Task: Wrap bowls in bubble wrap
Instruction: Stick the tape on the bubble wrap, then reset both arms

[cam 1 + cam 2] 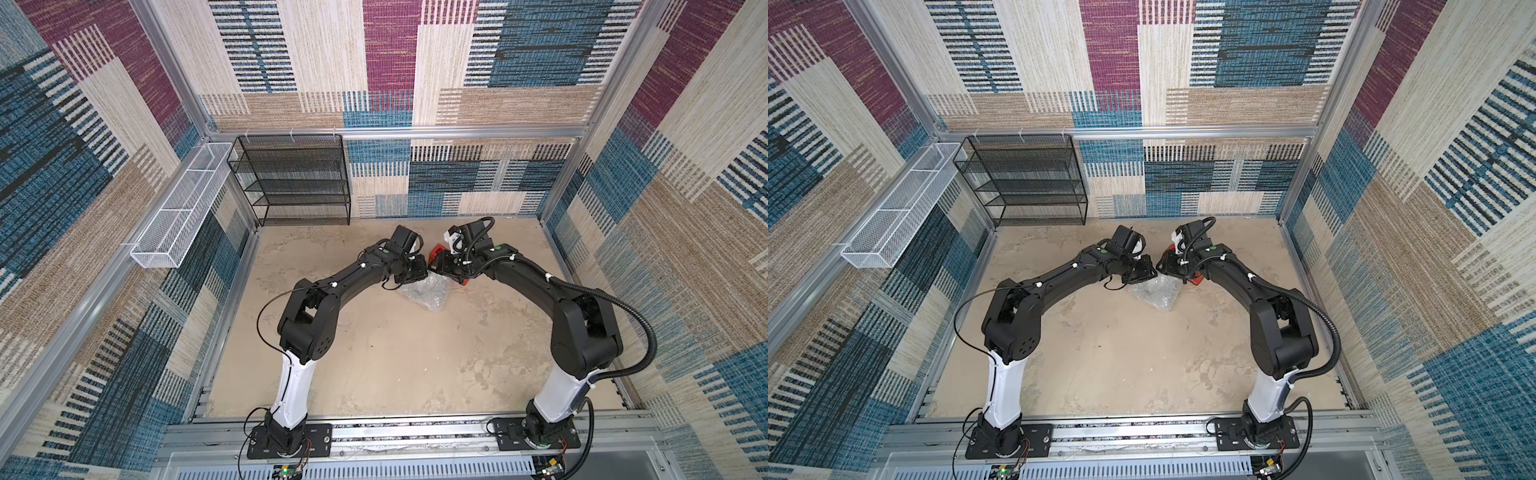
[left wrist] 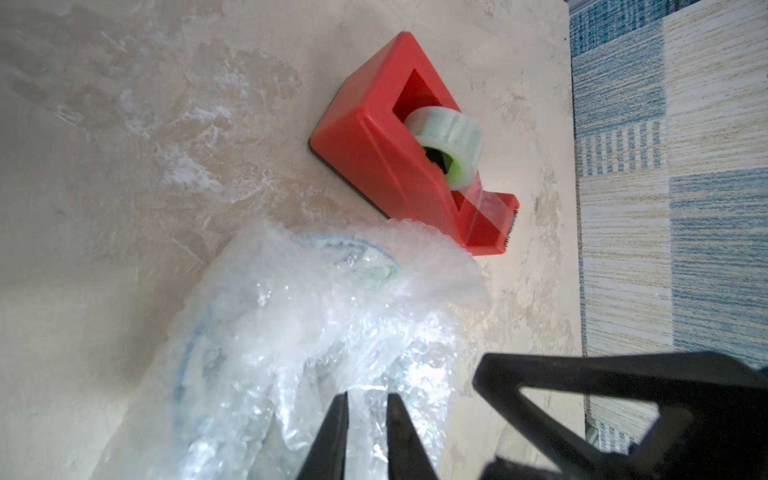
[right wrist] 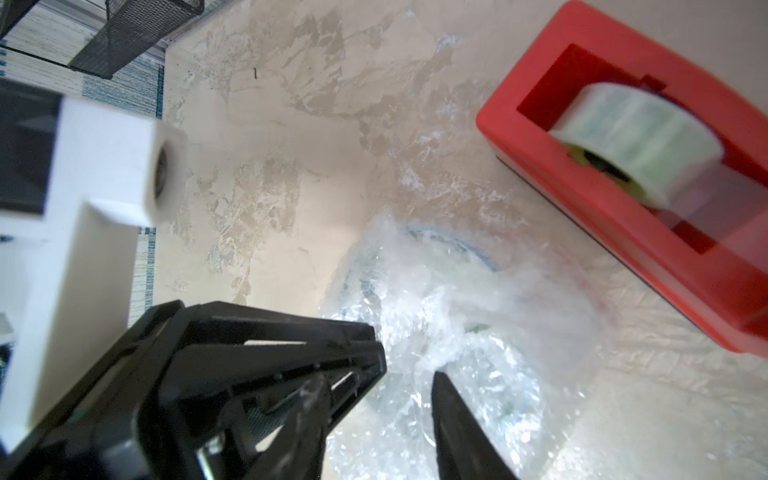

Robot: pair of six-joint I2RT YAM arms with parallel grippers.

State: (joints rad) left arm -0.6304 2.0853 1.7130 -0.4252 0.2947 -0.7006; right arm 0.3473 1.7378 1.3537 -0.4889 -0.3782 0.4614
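The bubble wrap (image 1: 426,295) (image 1: 1156,293) lies bunched at the back middle of the table, folded over the bowl. Only the bowl's rim and bits of green pattern show through the wrap (image 2: 365,266) (image 3: 482,253). Both grippers hang close together right above the bundle. In the left wrist view my left gripper (image 2: 368,395) has its jaws a narrow gap apart, and crumpled wrap (image 2: 316,332) shows in that gap. My right gripper (image 3: 376,374) is partly open over the wrap (image 3: 457,316), gripping nothing. In both top views the two grippers (image 1: 411,270) (image 1: 446,270) almost touch.
A red tape dispenser (image 2: 374,145) (image 3: 519,104) with a clear tape roll stands just behind the bundle, beneath the right wrist (image 1: 436,251). A black mesh shelf (image 1: 299,178) stands at the back left. A white wire basket (image 1: 183,208) hangs on the left wall.
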